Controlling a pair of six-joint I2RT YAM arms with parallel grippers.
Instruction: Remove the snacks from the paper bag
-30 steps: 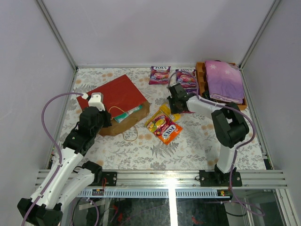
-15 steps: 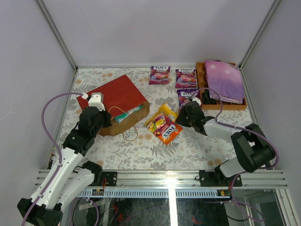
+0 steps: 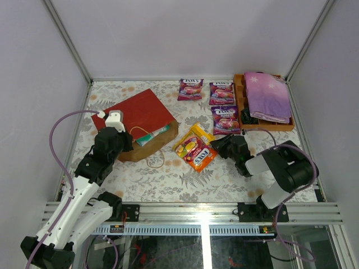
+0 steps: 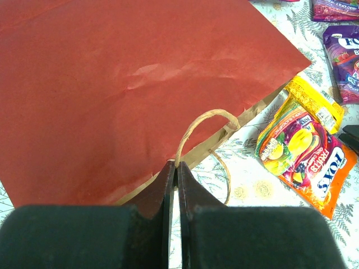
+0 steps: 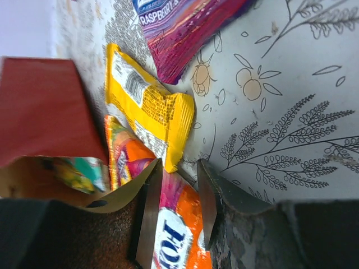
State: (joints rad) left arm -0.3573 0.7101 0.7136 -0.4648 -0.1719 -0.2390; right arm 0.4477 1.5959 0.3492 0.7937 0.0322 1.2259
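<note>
Red paper carrier bag [image 3: 140,115] lying flat, mouth open.
A green-yellow glossy pouch [image 3: 152,135] is peeking out; an orange glossy pouch [image 3: 196,151] and small yellow bar [image 3: 201,133] are lying just outside, three purple pouches [image 3: 221,92] farther back.

So the top cam sits high up behind the arm bases [image 3: 259,212] and tilts down and forward, with the whole table [image 3: 168,179] in shot right out to the back wall [image 3: 185,39]. The left wrist cam peers along the left gripper [image 4: 176,166] from right behind it, close over the paper bag [image 4: 112,84], aimed toward the table's far right. The right wrist cam is rolled sideways, skimming low behind the right gripper [image 5: 176,168] and facing the bag's mouth. All three catch the orange pouch [image 3: 196,152], the yellow packet [image 3: 201,133] and the bag's open edge.
</note>
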